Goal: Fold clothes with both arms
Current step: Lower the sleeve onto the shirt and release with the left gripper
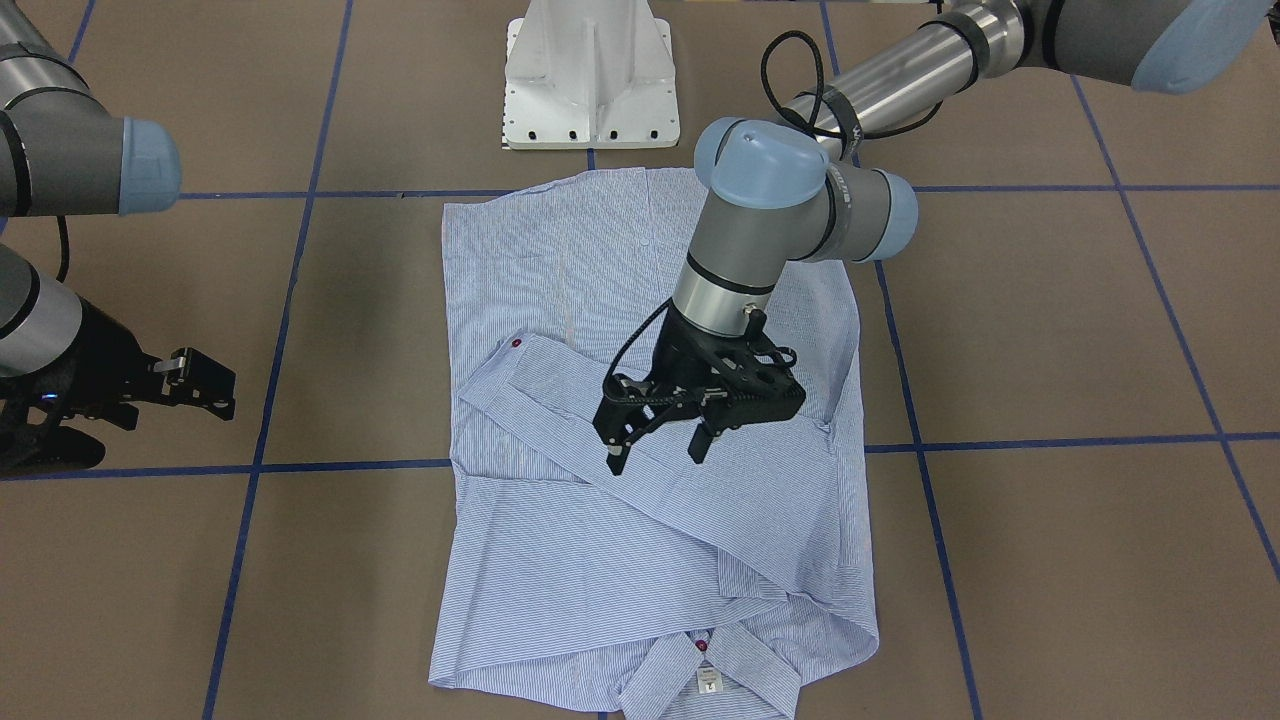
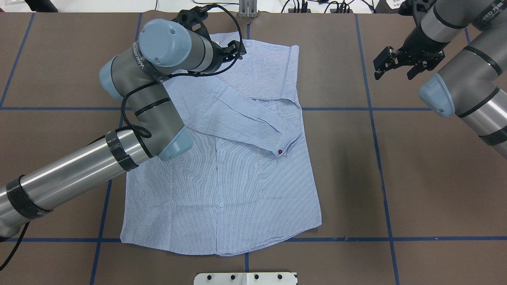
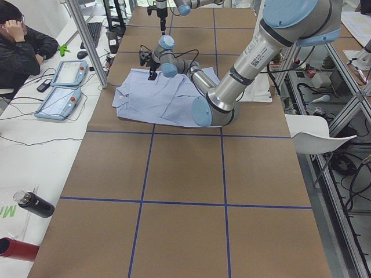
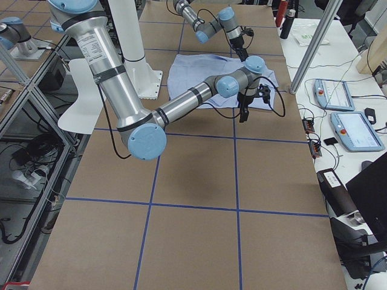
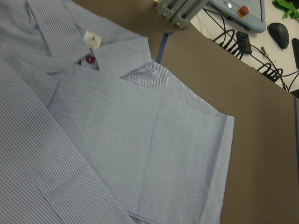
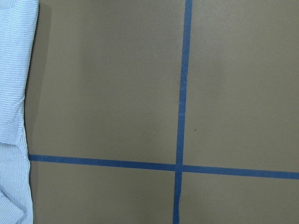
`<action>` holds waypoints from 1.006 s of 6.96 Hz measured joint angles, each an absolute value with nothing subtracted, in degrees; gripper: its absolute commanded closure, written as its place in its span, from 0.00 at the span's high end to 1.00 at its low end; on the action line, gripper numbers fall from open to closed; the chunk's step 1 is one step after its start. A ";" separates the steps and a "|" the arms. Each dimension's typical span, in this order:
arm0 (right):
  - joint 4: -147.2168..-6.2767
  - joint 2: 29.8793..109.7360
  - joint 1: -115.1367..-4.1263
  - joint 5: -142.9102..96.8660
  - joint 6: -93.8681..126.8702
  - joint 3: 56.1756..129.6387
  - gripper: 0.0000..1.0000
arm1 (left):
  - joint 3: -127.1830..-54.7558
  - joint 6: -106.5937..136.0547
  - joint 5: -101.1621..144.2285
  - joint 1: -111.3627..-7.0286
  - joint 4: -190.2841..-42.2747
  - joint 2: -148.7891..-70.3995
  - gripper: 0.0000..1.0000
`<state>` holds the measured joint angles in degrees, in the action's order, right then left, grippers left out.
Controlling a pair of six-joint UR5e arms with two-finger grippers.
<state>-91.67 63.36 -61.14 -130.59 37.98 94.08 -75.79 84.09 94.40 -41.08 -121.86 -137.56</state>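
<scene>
Elbow of left arm [image 2: 71, 178] sat over the shirt's left side. Left gripper [image 1: 658, 455] hung well above the cloth near the collar end, jaws apart, nothing in them. Shirt [image 2: 237, 178] lay flat mid-table, collar [image 1: 740, 668] on the far side from the robot base, one sleeve [image 2: 237, 114] folded diagonally across the body, red cuff button [image 2: 280, 151] near the right edge. Right gripper [image 2: 395, 73] was well clear of the shirt over bare brown table [image 2: 416, 178], fingers spread wide, empty.
</scene>
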 measured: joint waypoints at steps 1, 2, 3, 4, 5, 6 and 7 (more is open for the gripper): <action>-91.67 62.82 -60.81 -130.55 38.90 94.02 1.00 | -73.09 81.72 90.85 -41.79 -121.60 -137.55 0.82; -91.67 62.60 -60.62 -130.53 39.28 93.95 1.00 | -70.31 79.88 87.93 -42.50 -121.63 -137.55 0.81; -91.67 62.53 -60.53 -130.52 39.40 93.91 1.00 | -67.96 78.34 85.78 -43.33 -121.73 -137.55 0.78; -91.67 62.51 -60.50 -130.53 39.47 93.88 1.00 | -66.17 76.99 84.42 -44.33 -121.78 -137.55 0.75; -91.67 62.50 -60.47 -130.58 39.51 93.84 1.00 | -64.70 75.70 83.09 -45.10 -121.77 -137.53 0.75; -91.67 62.47 -60.47 -130.59 39.62 93.78 1.00 | -63.37 74.33 81.81 -45.40 -121.70 -137.51 0.74; -91.67 62.43 -60.43 -130.60 39.81 93.70 1.00 | -61.84 73.60 81.15 -45.29 -121.66 -137.60 0.74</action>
<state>-91.67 62.43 -60.43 -130.60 39.81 93.70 -61.84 73.60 81.15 -45.29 -121.66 -137.60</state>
